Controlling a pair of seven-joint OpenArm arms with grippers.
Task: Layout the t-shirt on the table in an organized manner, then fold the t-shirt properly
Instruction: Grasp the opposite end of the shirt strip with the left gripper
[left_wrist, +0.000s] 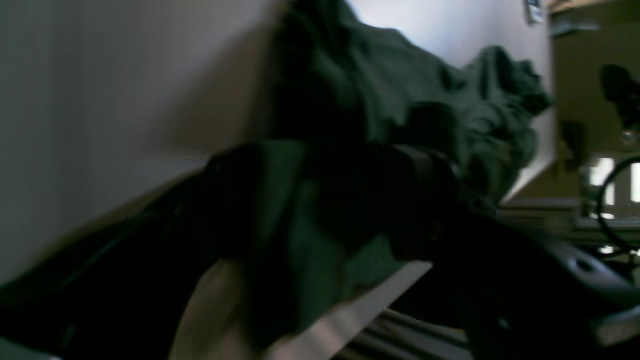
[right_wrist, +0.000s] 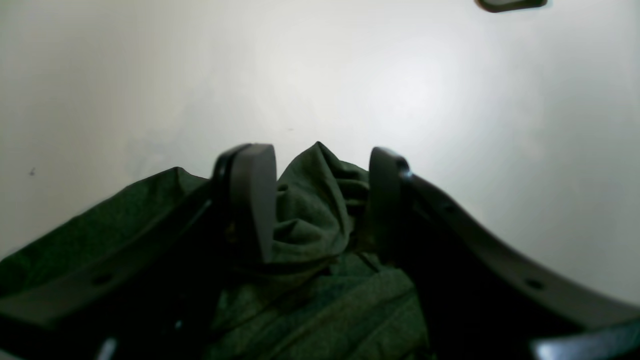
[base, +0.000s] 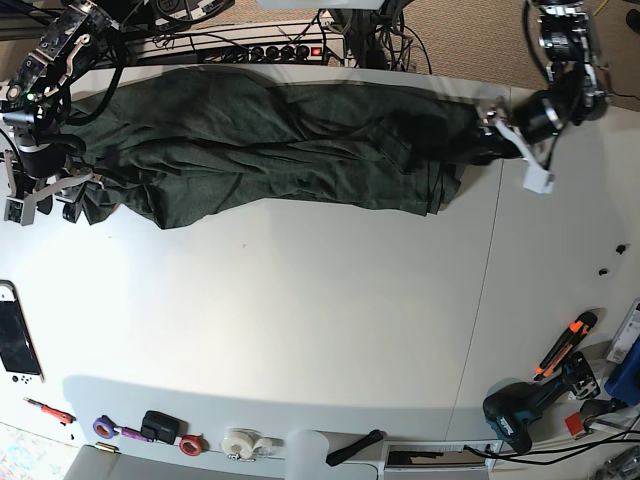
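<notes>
Dark green fabric fills the bottom of the right wrist view, where the right gripper (right_wrist: 320, 200) has its two black fingers (right_wrist: 255, 200) standing apart with a bunched fold of the t-shirt (right_wrist: 310, 215) showing between them; bare white table (right_wrist: 350, 75) lies beyond.

In the base view, going left to right: the right arm reaches down at the upper left of the frame, its gripper (base: 45, 200) at the shirt's left end near the table's left edge. The t-shirt (base: 260, 150) lies stretched in a long wrinkled band across the upper part of the table (base: 300, 330), close to the far edge. Below it the whole middle of the tabletop is open. At the upper right the left arm angles in from above, its gripper (base: 500, 130) at the shirt's right end, just left of the thin seam (base: 480, 330). Right of the seam the surface is open down to a drill (base: 520, 410) in the lower right corner.

The left wrist view is dark and blurred: green cloth (left_wrist: 400, 100) lies beneath the left gripper, and I cannot tell from it how the fingers stand. No readable writing shows anywhere.
</notes>
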